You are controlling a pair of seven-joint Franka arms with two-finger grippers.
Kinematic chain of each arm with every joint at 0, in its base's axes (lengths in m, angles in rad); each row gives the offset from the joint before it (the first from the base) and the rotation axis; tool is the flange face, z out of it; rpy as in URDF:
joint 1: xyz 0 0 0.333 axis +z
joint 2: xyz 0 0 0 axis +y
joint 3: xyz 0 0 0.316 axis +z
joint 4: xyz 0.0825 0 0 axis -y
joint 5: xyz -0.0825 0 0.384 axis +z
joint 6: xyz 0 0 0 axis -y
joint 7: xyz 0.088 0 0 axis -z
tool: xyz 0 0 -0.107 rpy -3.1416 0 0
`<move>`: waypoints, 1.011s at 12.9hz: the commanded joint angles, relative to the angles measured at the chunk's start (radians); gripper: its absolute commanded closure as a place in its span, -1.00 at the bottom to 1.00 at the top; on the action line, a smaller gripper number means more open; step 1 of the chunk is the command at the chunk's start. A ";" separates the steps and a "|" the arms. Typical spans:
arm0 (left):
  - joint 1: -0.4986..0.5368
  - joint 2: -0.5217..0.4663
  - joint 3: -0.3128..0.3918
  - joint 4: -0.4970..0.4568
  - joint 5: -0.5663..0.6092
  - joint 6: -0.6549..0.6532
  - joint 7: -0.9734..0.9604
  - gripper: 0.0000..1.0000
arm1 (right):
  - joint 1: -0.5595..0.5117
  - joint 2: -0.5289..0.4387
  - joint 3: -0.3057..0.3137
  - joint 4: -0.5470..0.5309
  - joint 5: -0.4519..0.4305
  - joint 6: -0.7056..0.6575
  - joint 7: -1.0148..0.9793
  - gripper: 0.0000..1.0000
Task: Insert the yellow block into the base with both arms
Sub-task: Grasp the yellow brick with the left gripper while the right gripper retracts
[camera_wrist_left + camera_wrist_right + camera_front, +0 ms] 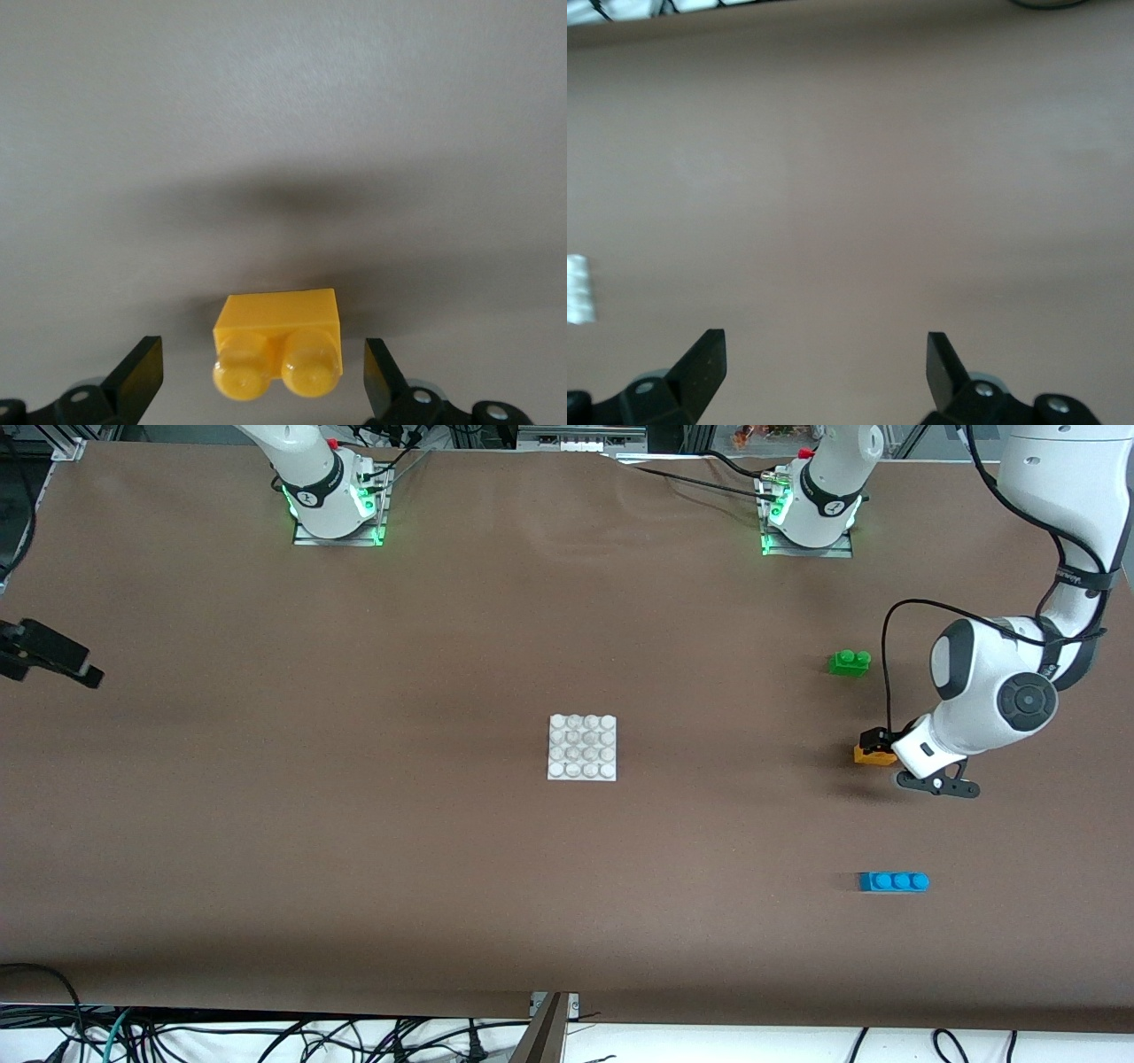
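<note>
The yellow block point(873, 757) lies on the brown table toward the left arm's end, beside the base and well apart from it. My left gripper point(876, 741) is down at the block. In the left wrist view the yellow block point(279, 332) sits between the open fingers of the left gripper point(261, 359), with a gap on each side. The white studded base point(582, 747) rests mid-table with nothing on it. My right gripper point(87, 672) hangs open and empty at the right arm's end of the table. In the right wrist view the right gripper point(824, 347) is over bare table, with the base point(578, 289) at the frame's edge.
A green two-stud brick point(850, 662) lies farther from the front camera than the yellow block. A blue three-stud brick point(894, 881) lies nearer to it. Both arm bases point(337, 505) point(811, 514) stand along the table's back edge.
</note>
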 commanded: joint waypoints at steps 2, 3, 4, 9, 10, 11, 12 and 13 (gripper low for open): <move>0.003 -0.014 -0.003 -0.031 0.020 0.041 0.018 -0.98 | -0.040 -0.027 0.027 -0.041 -0.058 -0.021 -0.051 -0.99; 0.003 -0.012 -0.003 -0.032 0.020 0.041 0.018 -0.96 | -0.047 -0.029 0.045 -0.041 -0.061 -0.039 -0.051 -1.00; 0.003 -0.006 -0.001 -0.031 0.020 0.041 0.019 -0.90 | -0.064 -0.029 0.071 -0.039 -0.078 -0.050 -0.050 -1.00; 0.003 -0.003 -0.003 -0.032 0.022 0.041 0.022 -0.35 | -0.064 -0.013 0.084 -0.030 -0.103 -0.061 -0.053 -0.99; 0.003 -0.004 -0.001 -0.031 0.022 0.039 0.022 0.00 | -0.064 -0.010 0.084 -0.030 -0.098 -0.060 -0.053 -0.99; 0.003 -0.006 -0.001 -0.029 0.022 0.036 0.022 0.24 | -0.064 -0.009 0.084 -0.030 -0.098 -0.060 -0.053 -1.00; 0.003 -0.010 -0.003 -0.025 0.022 0.024 0.021 0.41 | -0.063 -0.004 0.085 -0.030 -0.099 -0.060 -0.051 -1.00; 0.001 -0.020 -0.009 -0.019 0.022 0.010 0.018 0.42 | -0.063 -0.003 0.085 -0.030 -0.098 -0.060 -0.051 -1.00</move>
